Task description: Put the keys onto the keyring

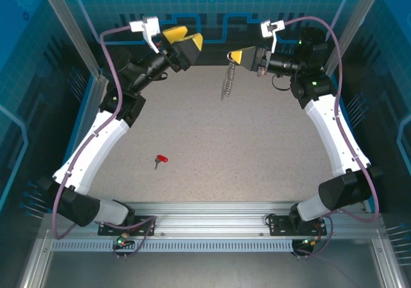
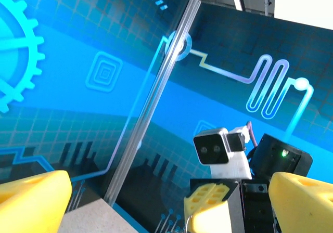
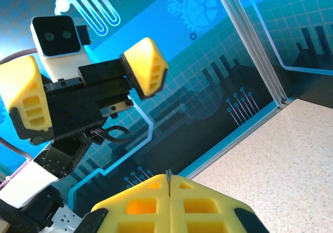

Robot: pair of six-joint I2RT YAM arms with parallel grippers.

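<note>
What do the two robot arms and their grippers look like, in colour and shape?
The left arm and right arm have white shells and black joints. A purple cable loops along each. The left gripper and right gripper have chunky yellow fingers with hollow cells on black bodies, each with a white camera box. Small green lights glow on the right arm.

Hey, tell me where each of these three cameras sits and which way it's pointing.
Top external: above and behind the robot, looking down at the table; both arms show, keyring hanging from the right gripper.
Left wrist: faces the right gripper; own open jaws at the bottom corners.
Right wrist: faces the left gripper; own shut jaws below.
Shared: the two wrist views look at each other.
</note>
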